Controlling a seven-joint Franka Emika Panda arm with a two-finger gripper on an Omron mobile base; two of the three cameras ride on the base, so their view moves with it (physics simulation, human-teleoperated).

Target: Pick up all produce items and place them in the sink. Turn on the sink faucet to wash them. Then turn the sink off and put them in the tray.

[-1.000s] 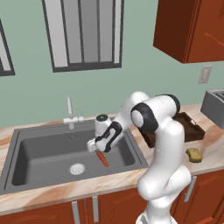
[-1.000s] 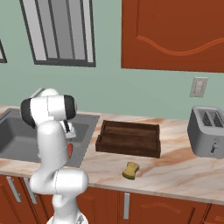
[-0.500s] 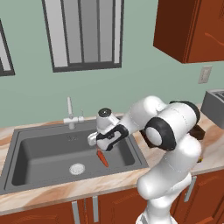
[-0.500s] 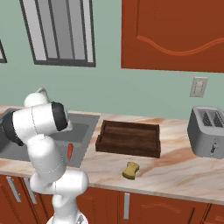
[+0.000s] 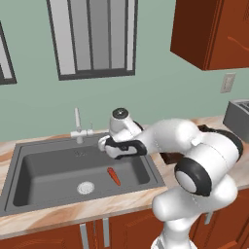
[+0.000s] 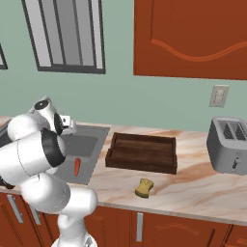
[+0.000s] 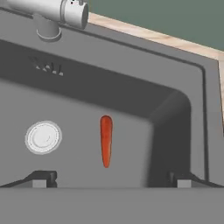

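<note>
On the marbled counter [image 6: 193, 188], the sink [image 5: 44, 170] now holds the carrot [image 5: 114, 176], lying free near the drain. The claw [image 5: 103, 145], jaws apart and empty, has risen toward the faucet [image 5: 78, 127]; washing comes next.

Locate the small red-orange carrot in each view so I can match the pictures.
Left base view: the carrot lies on the sink floor, right of the round drain.
Right base view: lying in the sink, near its right wall, left of the tray.
Hand view: centre, right of the drain.
Shared landmark: the sink.
</note>
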